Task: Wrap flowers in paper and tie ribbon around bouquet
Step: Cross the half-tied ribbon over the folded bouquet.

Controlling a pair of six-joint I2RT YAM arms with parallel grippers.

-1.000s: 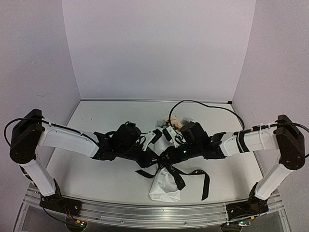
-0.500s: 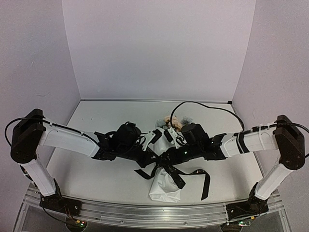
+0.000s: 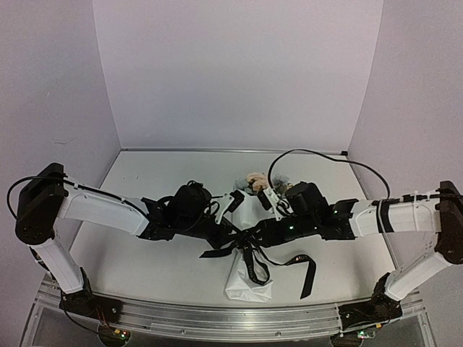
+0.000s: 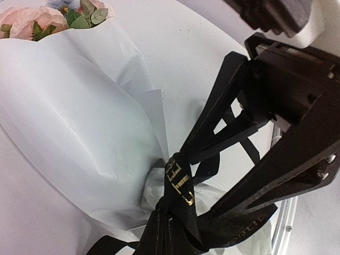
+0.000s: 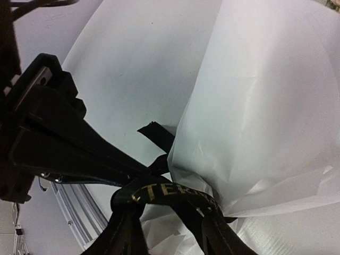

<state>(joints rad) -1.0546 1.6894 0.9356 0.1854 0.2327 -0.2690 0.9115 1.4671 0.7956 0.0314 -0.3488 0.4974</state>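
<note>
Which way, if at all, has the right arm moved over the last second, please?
Yes. In the overhead view the right arm has drawn back rightward, toward the side wall, its elbow now at the picture's edge.

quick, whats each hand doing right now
left hand: closed on the ribbon
right hand: open, fingers spread apart at the ribbon

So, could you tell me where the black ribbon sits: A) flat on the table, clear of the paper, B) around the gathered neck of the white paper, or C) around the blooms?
B: the ribbon loops the paper where it pinches in, well away from the flowers at the wide end.
</note>
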